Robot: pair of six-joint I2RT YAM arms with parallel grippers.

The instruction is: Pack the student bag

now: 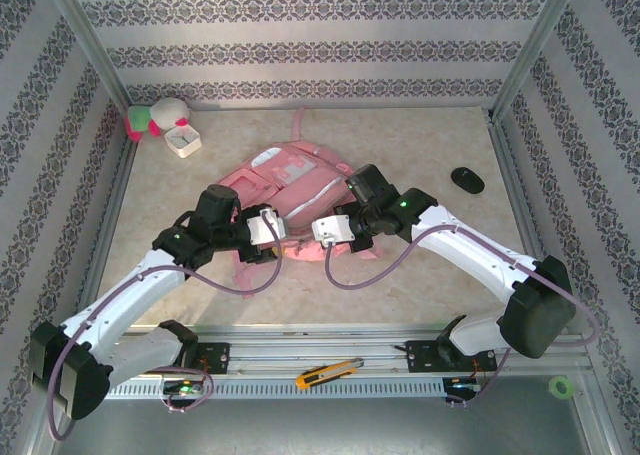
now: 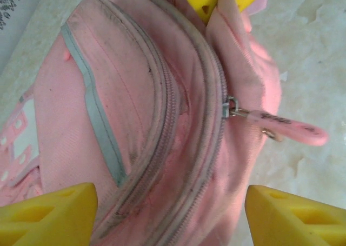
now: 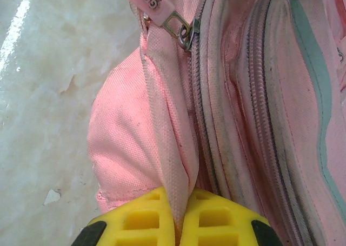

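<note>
The student bag [image 1: 295,175] is a soft pink backpack lying flat in the middle of the table, with both grippers at its near edge. My left gripper [image 1: 268,253] hangs open just above the bag [image 2: 135,121], its yellow fingertips [image 2: 48,213] wide apart on either side of the zip lines with nothing between them. My right gripper [image 3: 178,219] is shut on a fold of the bag's pink fabric [image 3: 167,148] beside the main zip. Its yellow fingers [image 2: 221,0] also show at the top of the left wrist view. A pink zipper pull [image 2: 286,124] sticks out to the side.
A pink-and-white plush toy [image 1: 158,117] and a small white box [image 1: 185,138] sit at the back left. A black oval object [image 1: 467,180] lies at the right. A yellow utility knife [image 1: 328,373] rests on the front rail, and a green tape roll [image 1: 560,385] sits at the front right.
</note>
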